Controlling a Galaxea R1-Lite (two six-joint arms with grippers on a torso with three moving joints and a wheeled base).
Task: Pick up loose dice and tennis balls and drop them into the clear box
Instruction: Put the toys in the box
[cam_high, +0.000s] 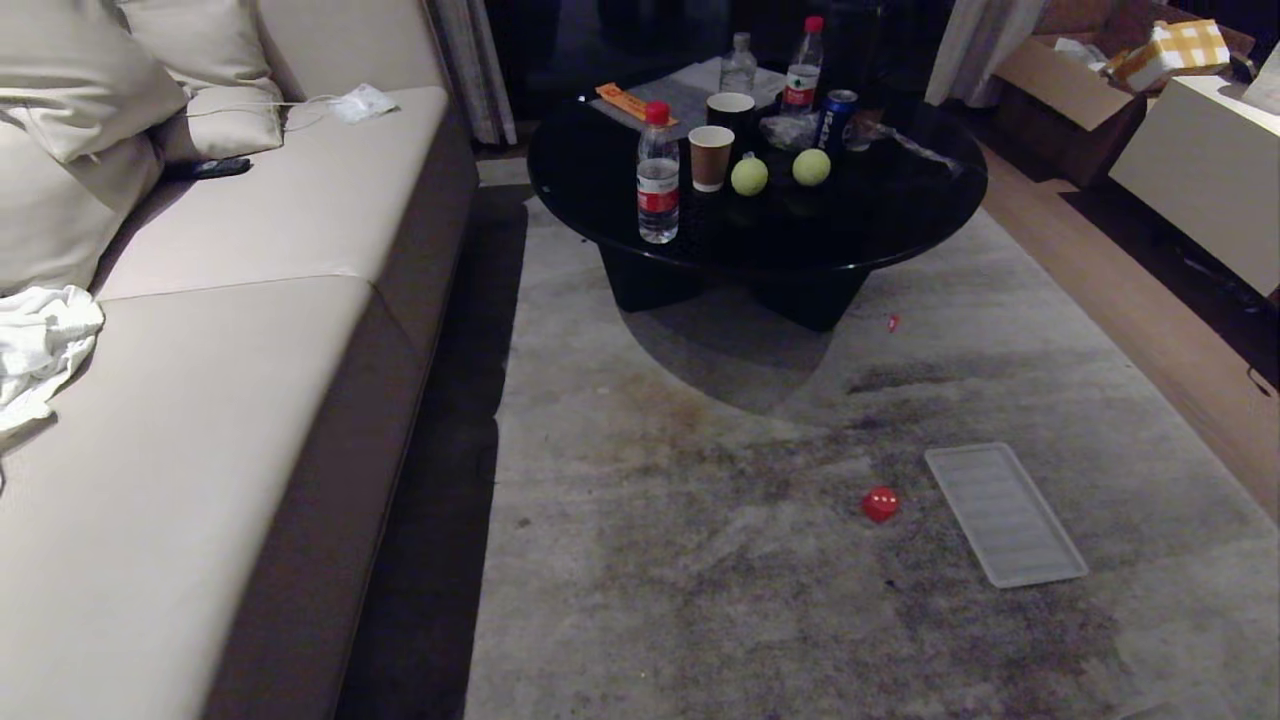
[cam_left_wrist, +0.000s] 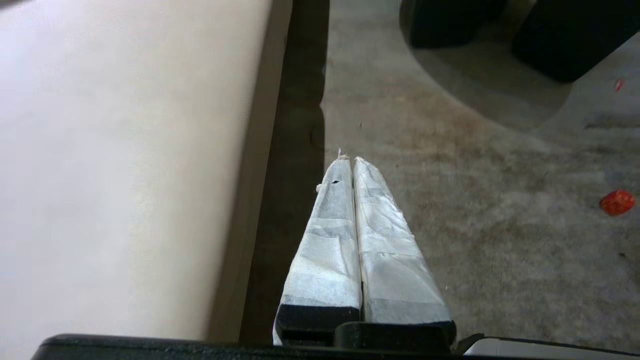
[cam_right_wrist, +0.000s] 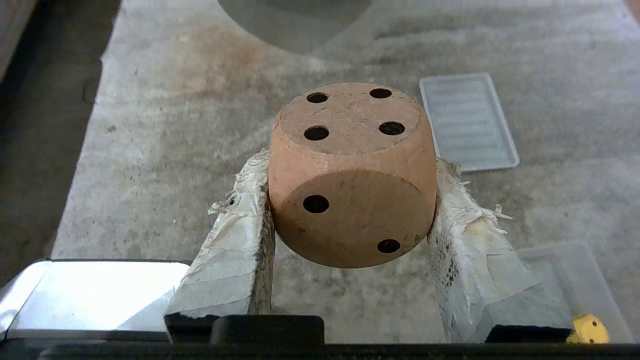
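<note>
While clamped in the right hand (cam_right_wrist: 350, 200), tan die (cam_right_wrist: 352, 175) shows four pips uppermost | left hand (cam_left_wrist: 352, 162) shut, empty | wrist view only: clear box (cam_right_wrist: 590, 280) holding yellow die (cam_right_wrist: 590, 329) | head view only: tennis balls (cam_high: 780, 172) on table (cam_high: 880, 220) | head and left wrist views: red die (cam_high: 881, 503) on rug (cam_high: 700, 560).

Two fuzzy yellow-green tennis balls (cam_high: 780, 172) sit side by side on the far round black table (cam_high: 880, 225); the long beige sofa (cam_high: 250, 330) lies left. On the near grey rug (cam_high: 700, 560), the red rounded die (cam_high: 881, 503) rests just left of the flat ribbed translucent panel (cam_high: 1004, 514).

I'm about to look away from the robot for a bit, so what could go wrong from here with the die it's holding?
1. The right gripper pinches the tan die only near its fingertips; it might slip out in transit.
2. The clear box, already holding a yellow die, is shallow, so a dropped die could bounce out.
3. The flat ribbed panel nearby could be mistaken for the box.
</note>
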